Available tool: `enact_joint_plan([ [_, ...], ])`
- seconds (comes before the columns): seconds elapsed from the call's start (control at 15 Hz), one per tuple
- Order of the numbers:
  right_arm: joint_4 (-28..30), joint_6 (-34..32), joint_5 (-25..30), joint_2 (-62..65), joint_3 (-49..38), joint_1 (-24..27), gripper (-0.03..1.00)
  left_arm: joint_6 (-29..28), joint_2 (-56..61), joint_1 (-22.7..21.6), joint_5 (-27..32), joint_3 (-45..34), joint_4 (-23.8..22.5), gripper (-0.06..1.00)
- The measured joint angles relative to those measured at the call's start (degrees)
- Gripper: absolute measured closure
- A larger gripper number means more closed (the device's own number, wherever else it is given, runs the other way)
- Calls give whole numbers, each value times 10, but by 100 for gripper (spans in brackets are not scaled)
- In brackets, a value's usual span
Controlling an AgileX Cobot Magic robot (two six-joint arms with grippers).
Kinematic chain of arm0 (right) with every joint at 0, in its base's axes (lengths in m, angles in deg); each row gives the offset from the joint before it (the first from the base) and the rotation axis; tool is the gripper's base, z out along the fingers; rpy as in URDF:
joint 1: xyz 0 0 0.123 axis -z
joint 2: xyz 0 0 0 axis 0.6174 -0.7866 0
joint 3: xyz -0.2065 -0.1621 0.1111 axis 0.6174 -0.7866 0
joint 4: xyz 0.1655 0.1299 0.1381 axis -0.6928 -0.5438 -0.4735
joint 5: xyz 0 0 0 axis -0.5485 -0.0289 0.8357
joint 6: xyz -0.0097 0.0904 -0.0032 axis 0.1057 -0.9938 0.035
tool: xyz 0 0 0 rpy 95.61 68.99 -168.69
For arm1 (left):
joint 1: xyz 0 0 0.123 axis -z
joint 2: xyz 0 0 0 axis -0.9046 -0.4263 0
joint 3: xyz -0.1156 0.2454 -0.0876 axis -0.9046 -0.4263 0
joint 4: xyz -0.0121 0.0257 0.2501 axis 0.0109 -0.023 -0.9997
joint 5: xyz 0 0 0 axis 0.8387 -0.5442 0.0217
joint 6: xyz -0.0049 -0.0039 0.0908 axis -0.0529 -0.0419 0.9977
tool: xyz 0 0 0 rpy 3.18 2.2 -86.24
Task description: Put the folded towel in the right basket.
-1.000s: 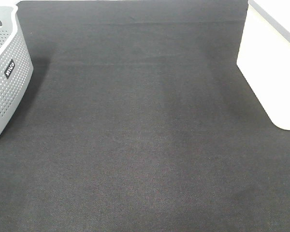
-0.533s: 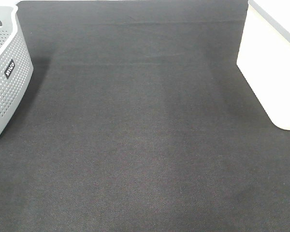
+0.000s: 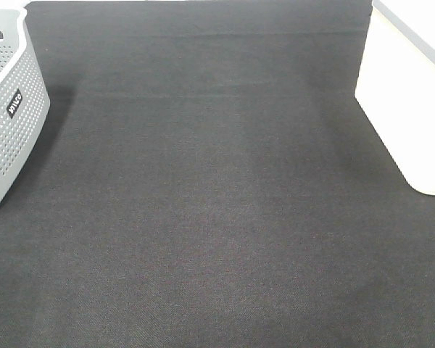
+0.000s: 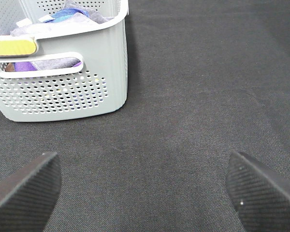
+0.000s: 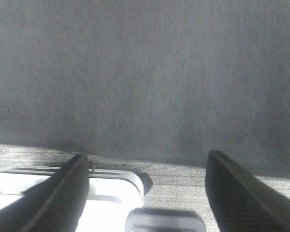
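Close to the left wrist camera, the left end effector [image 4: 142, 188] stands wide open with nothing between its dark fingers [image 4: 24, 186], only bare black desk [image 4: 193, 96] under the gap. The right end effector [image 5: 145, 193] is only partly open and holds nothing; some pale hardware sits low between its fingers [image 5: 55, 193], and grey cloth surface fills the rest of that view.

Farther out from the left end effector stands the grey perforated basket [image 4: 63, 92], with a heap of purple, blue and grey cloth [image 4: 67, 17] inside it. Whether one of those pieces is the folded towel cannot be told, and no towel lies anywhere on the open desk [image 3: 217, 203] in the high view. No long axis can be read for it either.

At the high view's left edge sits that grey basket [image 3: 7, 123]; at the right edge, well apart across the desk, sits the white basket [image 3: 409, 109]. If the towel is in the grey one, the left arm looks nearer to it, and it lies ahead of that open end effector.
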Motion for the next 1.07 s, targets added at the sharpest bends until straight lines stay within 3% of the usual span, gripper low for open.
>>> enact_joint_plan([
  [0.27, 34, 0, -9, 157, -81, 0, 32, 0, 0, 0, 0, 0, 0, 7],
  [0.53, 38, 0, -81, 298, -108, 0, 32, 0, 0, 0, 0, 0, 0, 7],
  [1.07, 39, 0, -84, 331, -110, 0, 32, 0, 0, 0, 0, 0, 0, 7],
])
